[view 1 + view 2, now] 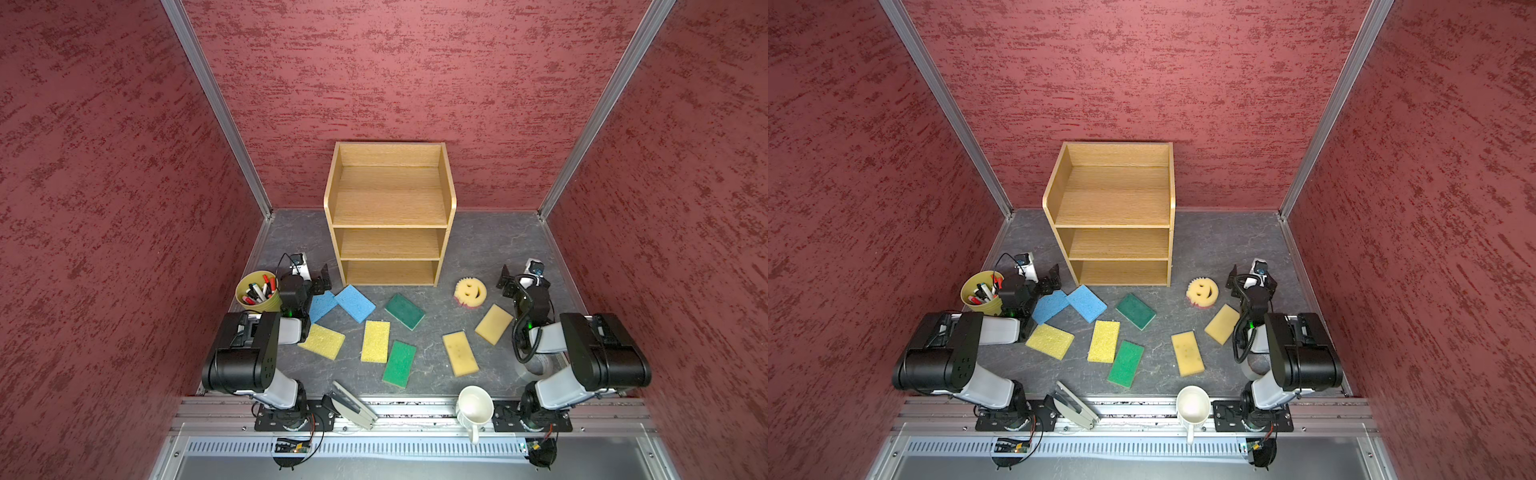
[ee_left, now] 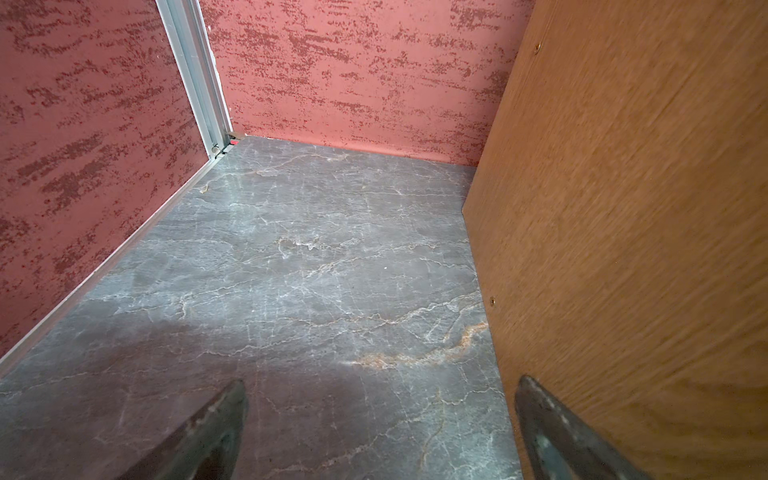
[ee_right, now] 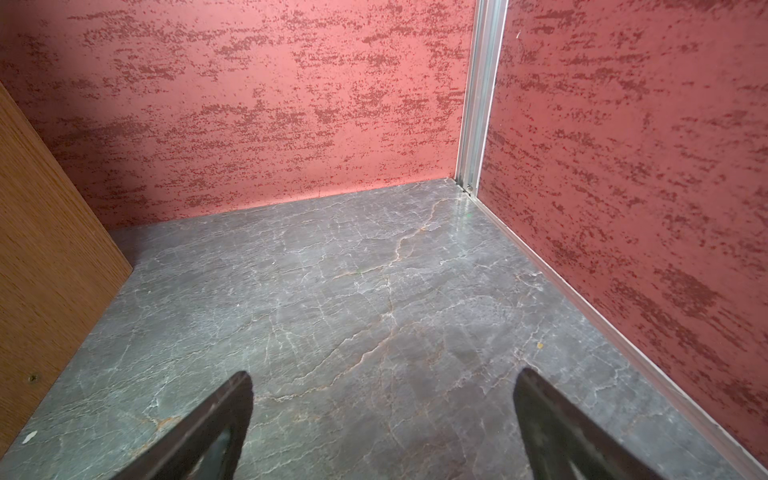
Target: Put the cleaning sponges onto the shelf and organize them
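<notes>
The shelf (image 1: 390, 216) stands at the back middle of the counter (image 1: 478, 249). Nine sponges (image 1: 375, 341) lie scattered on the counter before it. A pen cup (image 1: 257, 293) sits left of them; a mug (image 1: 473, 407) sits on the front rail (image 1: 415, 417), to the right.

"What's on the grey table (image 1: 478, 249)?"

"A wooden shelf (image 1: 390, 208) at the back. In front lie two blue sponges (image 1: 355, 303), touching, two green sponges (image 1: 404, 311), two yellow sponges (image 1: 375, 341), two tan sponges (image 1: 460, 353) and one smiley sponge (image 1: 470, 291)."

"Anything else?"

"A yellow cup of pens (image 1: 257, 306), on the left."
</notes>
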`<act>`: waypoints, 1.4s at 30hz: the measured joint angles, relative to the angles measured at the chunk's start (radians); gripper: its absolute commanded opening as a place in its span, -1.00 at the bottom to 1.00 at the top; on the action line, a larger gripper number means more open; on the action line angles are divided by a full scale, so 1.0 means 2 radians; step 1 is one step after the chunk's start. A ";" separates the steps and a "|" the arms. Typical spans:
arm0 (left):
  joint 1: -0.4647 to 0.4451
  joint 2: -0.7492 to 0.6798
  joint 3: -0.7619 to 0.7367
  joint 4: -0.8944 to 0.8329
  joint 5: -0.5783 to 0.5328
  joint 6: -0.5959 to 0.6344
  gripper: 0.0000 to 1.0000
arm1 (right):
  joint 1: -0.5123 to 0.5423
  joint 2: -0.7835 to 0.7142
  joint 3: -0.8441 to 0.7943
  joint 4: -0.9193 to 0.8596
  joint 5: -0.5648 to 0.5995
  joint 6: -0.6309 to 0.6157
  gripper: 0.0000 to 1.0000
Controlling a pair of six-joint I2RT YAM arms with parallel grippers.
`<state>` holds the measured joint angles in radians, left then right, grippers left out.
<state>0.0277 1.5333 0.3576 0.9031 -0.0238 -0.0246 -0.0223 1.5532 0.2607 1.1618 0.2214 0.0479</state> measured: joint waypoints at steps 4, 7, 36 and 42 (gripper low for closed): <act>0.000 0.000 0.000 -0.002 0.000 0.000 0.99 | 0.000 0.000 0.000 0.000 0.000 0.000 0.98; -0.002 -0.006 0.001 -0.014 0.000 0.002 0.99 | 0.000 -0.004 -0.002 0.001 0.006 0.002 0.98; 0.005 -0.306 0.136 -0.425 -0.119 -0.301 0.99 | 0.062 -0.370 0.119 -0.462 0.191 0.116 0.94; 0.033 -0.297 0.179 -0.500 -0.074 -0.361 0.94 | 0.080 -0.333 0.163 -0.569 0.137 0.139 0.30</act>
<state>0.0929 0.9398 0.7158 -0.0978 -0.1726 -0.7467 0.1379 0.8879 0.5873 0.0238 0.4953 0.3264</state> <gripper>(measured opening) 0.994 0.722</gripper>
